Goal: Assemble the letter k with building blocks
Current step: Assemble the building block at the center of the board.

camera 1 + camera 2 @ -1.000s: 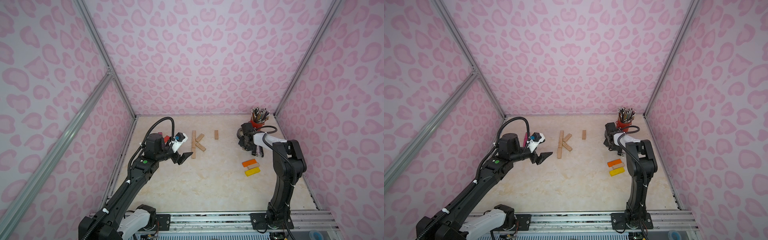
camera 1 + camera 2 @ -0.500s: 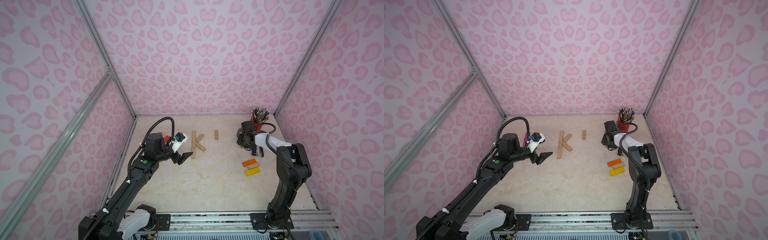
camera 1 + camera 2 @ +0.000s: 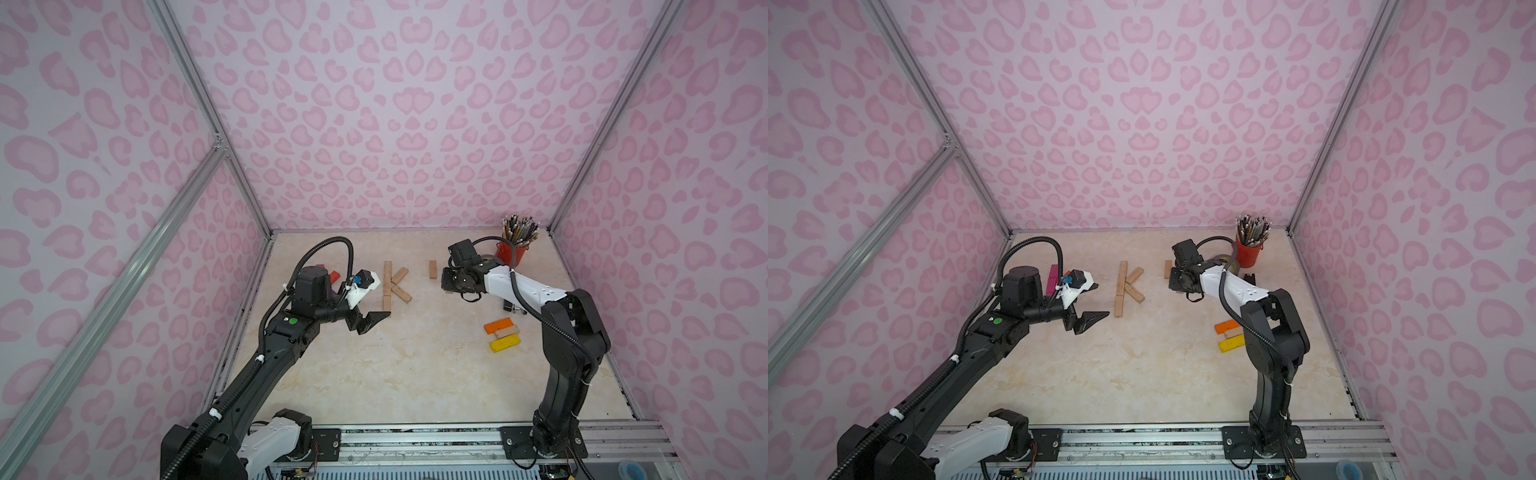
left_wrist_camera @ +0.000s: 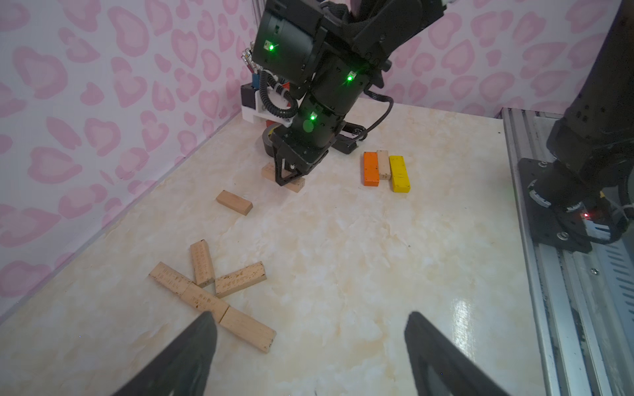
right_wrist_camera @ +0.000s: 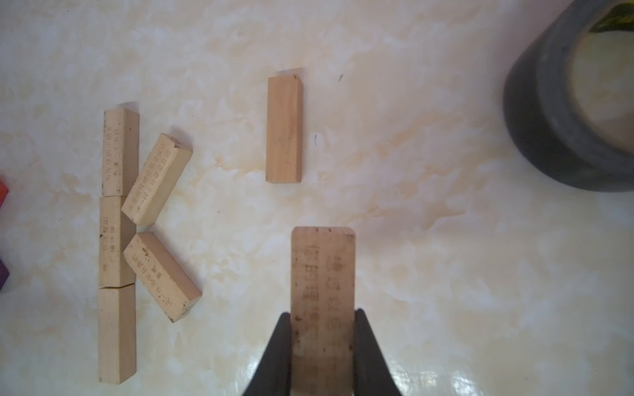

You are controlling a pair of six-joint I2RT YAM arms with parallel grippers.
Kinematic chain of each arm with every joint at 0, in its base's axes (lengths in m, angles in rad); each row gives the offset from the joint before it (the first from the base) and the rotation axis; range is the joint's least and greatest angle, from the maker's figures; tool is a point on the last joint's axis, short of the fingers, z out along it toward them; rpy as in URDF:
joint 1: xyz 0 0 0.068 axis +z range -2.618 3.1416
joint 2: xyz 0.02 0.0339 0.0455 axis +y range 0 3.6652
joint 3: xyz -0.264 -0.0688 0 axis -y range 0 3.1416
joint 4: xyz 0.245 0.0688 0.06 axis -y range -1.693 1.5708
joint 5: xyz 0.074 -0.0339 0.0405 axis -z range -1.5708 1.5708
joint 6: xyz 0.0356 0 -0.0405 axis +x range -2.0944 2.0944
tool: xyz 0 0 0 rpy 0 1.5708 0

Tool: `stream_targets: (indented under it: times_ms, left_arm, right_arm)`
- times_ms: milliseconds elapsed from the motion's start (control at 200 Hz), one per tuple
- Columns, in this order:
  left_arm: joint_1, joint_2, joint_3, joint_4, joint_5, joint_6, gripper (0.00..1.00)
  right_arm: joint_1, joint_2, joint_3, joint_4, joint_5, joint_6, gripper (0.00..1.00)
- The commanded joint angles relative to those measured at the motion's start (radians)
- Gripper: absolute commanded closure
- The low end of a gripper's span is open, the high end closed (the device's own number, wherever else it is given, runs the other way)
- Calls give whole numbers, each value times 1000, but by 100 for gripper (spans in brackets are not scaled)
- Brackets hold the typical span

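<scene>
Several plain wood building blocks form a K shape (image 3: pixel 390 284) (image 3: pixel 1126 286) (image 4: pixel 206 291) (image 5: pixel 137 223) at the middle back of the table. One loose wood block (image 3: pixel 433 269) (image 5: pixel 284 128) lies to its right. My right gripper (image 5: pixel 322 315) (image 4: pixel 288 175) is shut on another wood block (image 5: pixel 322 267) (image 4: pixel 297 187), held low just in front of the loose one. My left gripper (image 3: pixel 374 322) (image 3: pixel 1090 322) (image 4: pixel 308 329) hangs open and empty by the K's near end. Orange (image 3: pixel 498 325), wood (image 3: pixel 506 332) and yellow (image 3: pixel 504 344) blocks lie side by side at the right.
A red cup of pencils (image 3: pixel 510 253) stands in the back right corner, with a grey tape roll (image 5: pixel 576 103) and a black stapler (image 3: pixel 513 307) near it. Red (image 3: pixel 334 276) and magenta (image 3: pixel 1053 278) blocks lie behind my left wrist. Pink walls enclose three sides.
My right arm has swung left, away from the pencil cup and towards the loose block, with its jaws closed on a wood block. The left arm has barely moved.
</scene>
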Motion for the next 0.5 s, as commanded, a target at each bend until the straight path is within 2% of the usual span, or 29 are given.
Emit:
stream_targets:
  times_ms: [0, 491]
  left_arm:
    - [-6, 7, 6, -20, 53, 36, 11]
    - [-13, 9, 0, -18, -16, 31, 11]
  right_arm:
    - [27, 37, 22, -15, 0, 7, 88]
    - [61, 192, 129, -26, 22, -3, 88]
